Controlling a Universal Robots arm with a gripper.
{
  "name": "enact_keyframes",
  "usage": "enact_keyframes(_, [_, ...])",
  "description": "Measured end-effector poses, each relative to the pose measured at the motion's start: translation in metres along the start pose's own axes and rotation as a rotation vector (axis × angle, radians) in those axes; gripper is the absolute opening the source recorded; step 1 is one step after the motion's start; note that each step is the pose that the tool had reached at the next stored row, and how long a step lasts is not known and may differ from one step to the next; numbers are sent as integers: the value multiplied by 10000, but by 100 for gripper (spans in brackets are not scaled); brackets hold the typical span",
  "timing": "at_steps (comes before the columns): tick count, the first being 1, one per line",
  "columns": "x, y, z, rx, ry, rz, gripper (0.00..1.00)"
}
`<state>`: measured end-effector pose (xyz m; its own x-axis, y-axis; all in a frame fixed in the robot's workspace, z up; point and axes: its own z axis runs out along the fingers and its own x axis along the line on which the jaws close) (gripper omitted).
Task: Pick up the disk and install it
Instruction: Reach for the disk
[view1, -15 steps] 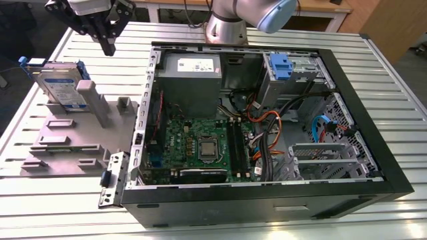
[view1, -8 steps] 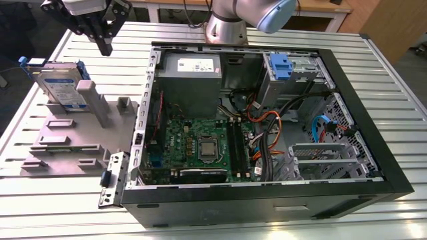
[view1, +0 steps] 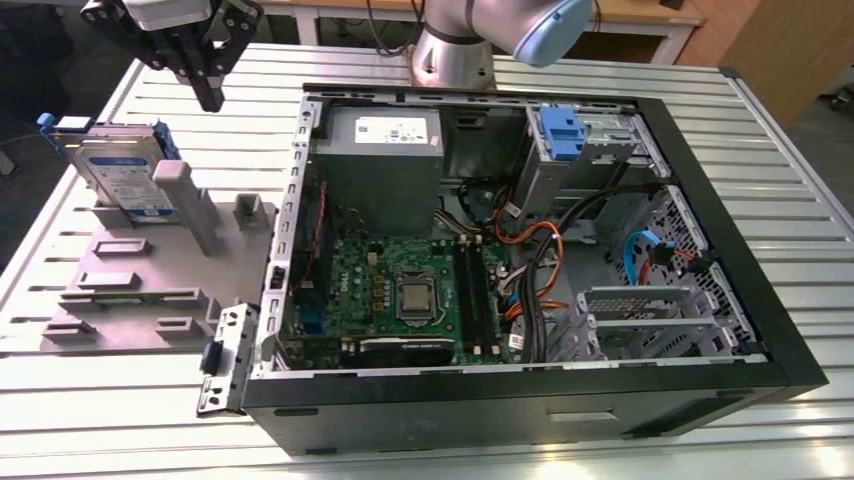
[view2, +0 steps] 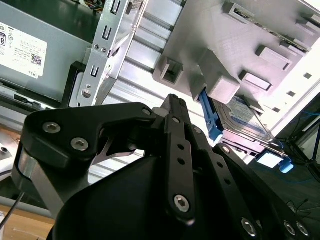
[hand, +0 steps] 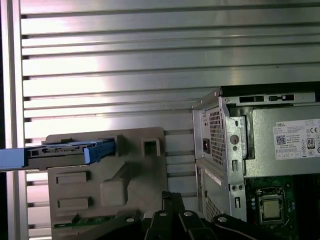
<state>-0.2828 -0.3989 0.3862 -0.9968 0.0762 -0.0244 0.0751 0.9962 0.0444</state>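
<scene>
My gripper (view1: 210, 95) hangs over the slatted table (view1: 801, 200), fingers drawn together on nothing, just above and beside the disk (view1: 120, 175). The disk stands tilted on edge in the grey holder (view1: 134, 290), I judge so its flat faces offer a pinch from above. Farther off, the computer case (view1: 507, 400) lies open on its side, drive cage (view1: 587, 135) facing up for access
</scene>
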Motion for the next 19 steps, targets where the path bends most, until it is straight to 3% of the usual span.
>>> enact_keyframes(10, [32,-3,8,0,0,0,11])
enact_keyframes(19, [144,-12,18,1,0,1,11])
